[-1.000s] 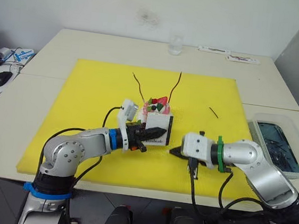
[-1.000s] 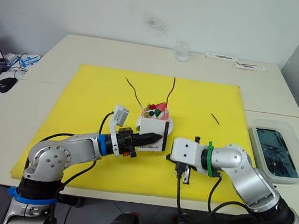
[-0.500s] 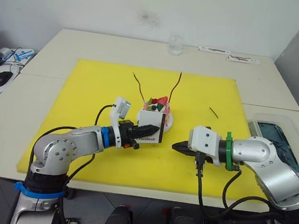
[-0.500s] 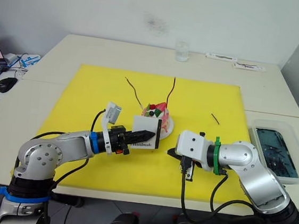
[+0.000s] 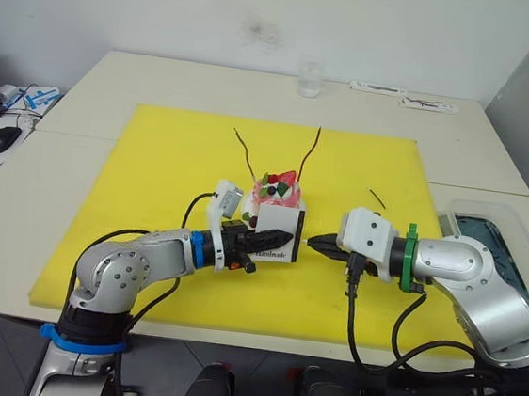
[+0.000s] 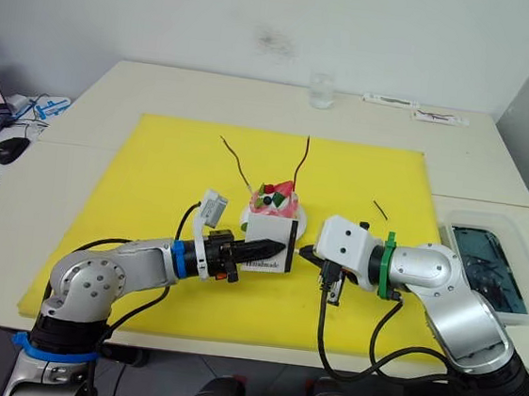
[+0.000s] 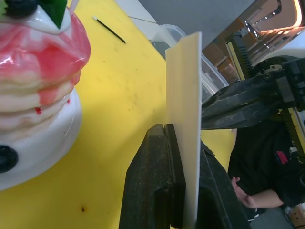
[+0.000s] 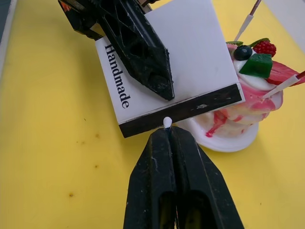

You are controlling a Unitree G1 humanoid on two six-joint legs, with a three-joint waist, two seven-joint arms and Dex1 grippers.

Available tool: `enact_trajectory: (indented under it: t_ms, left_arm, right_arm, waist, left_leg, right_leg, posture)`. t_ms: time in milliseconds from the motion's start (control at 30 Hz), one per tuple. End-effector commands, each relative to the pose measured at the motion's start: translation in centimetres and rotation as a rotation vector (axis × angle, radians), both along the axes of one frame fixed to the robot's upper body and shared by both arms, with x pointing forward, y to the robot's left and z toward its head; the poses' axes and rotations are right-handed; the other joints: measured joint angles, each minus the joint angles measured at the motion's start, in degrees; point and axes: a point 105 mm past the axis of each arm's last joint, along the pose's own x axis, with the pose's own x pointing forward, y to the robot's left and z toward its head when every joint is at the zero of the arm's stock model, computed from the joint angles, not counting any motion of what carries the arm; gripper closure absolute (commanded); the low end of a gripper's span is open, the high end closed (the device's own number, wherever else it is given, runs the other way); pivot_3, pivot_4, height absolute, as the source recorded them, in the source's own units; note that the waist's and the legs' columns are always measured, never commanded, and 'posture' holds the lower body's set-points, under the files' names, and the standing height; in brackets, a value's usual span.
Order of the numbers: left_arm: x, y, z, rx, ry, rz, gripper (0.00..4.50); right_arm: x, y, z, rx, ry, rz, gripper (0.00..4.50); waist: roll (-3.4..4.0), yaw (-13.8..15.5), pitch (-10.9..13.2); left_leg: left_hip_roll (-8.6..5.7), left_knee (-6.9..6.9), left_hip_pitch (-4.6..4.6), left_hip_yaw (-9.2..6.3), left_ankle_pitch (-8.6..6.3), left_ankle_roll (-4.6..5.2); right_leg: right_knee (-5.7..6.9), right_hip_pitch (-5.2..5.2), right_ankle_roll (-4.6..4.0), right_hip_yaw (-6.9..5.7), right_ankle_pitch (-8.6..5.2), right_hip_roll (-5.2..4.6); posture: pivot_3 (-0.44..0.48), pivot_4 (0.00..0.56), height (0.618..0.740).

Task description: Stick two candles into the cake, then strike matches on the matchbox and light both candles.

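Mid-frame: right gripper (image 8: 167,131) clenched on a thin white-tipped match (image 8: 167,122), tip pointing at the black strip of the flat white "Handmade" matchbox (image 8: 164,76), gripped upright by left gripper (image 5: 284,237). Behind, pink-and-white cake (image 5: 277,195) with two thin wavy reddish candles (image 5: 309,153).

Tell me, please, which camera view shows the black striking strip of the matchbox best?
The right wrist view: the striking strip runs across the matchbox, just beyond the match pinched in the right gripper. The eye views show it as a small dark edge. The left wrist view shows the box edge-on.
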Motion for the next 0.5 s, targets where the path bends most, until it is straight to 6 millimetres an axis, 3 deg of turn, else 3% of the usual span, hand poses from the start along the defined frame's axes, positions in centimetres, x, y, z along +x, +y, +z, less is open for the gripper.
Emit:
enact_trajectory:
  t_ms: [33,500]
  left_arm:
    - [-0.23,-0.4,1.01,-0.021,-0.037,-0.027,4.5]
    - [-0.53,-0.57,1.34,-0.031,-0.037,-0.042,4.5]
  right_arm:
    - [0.1,0.43,0.81,0.004,-0.051,0.017,4.46]
    - [0.72,0.66,-0.07,-0.039,-0.06,0.025,4.46]
  waist:
    - [0.0,-0.01,0.0]
    - [0.0,-0.03,0.0]
  left_leg:
    - [0.0,0.0,0.0,0.0,0.0,0.0]
    - [0.0,0.0,0.0,0.0,0.0,0.0]
  right_leg:
    - [0.0,0.0,0.0,0.0,0.0,0.0]
    - [0.0,0.0,0.0,0.0,0.0,0.0]
  posture:
    - [0.0,0.15,0.74]
    - [0.0,0.15,0.74]
